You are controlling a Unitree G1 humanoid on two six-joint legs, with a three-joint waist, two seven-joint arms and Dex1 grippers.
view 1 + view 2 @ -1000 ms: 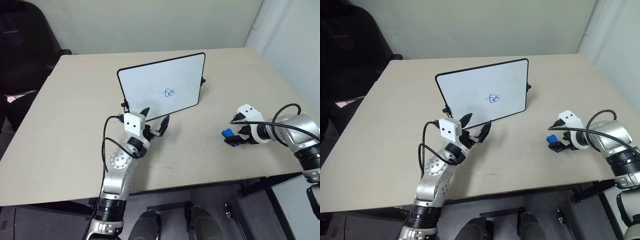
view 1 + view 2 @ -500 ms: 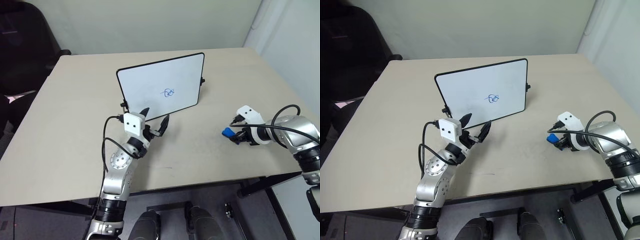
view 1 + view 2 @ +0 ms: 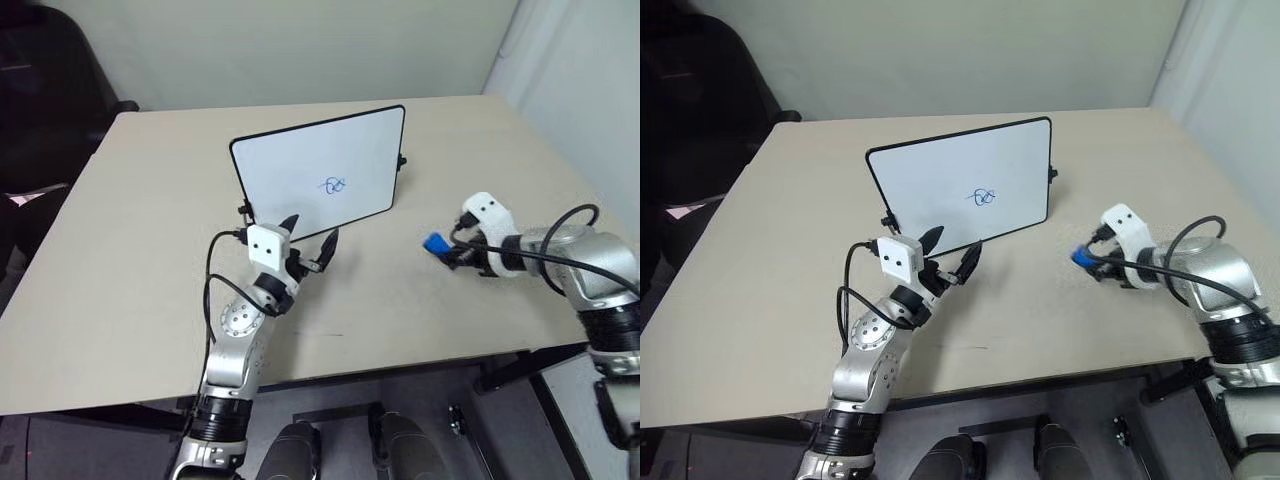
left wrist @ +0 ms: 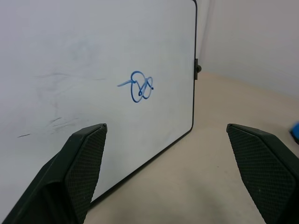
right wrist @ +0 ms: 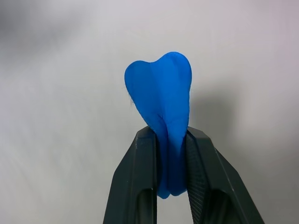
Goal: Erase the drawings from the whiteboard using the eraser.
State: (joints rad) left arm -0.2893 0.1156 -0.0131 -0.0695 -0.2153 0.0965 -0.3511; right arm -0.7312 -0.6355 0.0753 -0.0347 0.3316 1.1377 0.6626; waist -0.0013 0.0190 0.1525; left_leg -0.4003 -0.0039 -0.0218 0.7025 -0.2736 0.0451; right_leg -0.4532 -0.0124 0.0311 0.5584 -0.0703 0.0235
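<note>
Right of the whiteboard (image 3: 320, 170), the right gripper (image 3: 447, 250) pinches the eraser (image 3: 436, 243) above the surface (image 3: 150, 250); the left gripper (image 3: 312, 240) gapes before the board's lower edge. Carrying step: next, press the eraser onto the drawings (image 3: 334, 185).

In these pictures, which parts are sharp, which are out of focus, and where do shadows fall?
Right wrist view: the bright blue bone-shaped eraser and the black fingers clamped on it are sharp; the pale background is blurred, with a soft shadow beside the eraser. Left wrist view: the blue looping scribble on the black-framed whiteboard is crisp. Left eye view: even lighting, soft shadow behind the board on the beige table.
</note>
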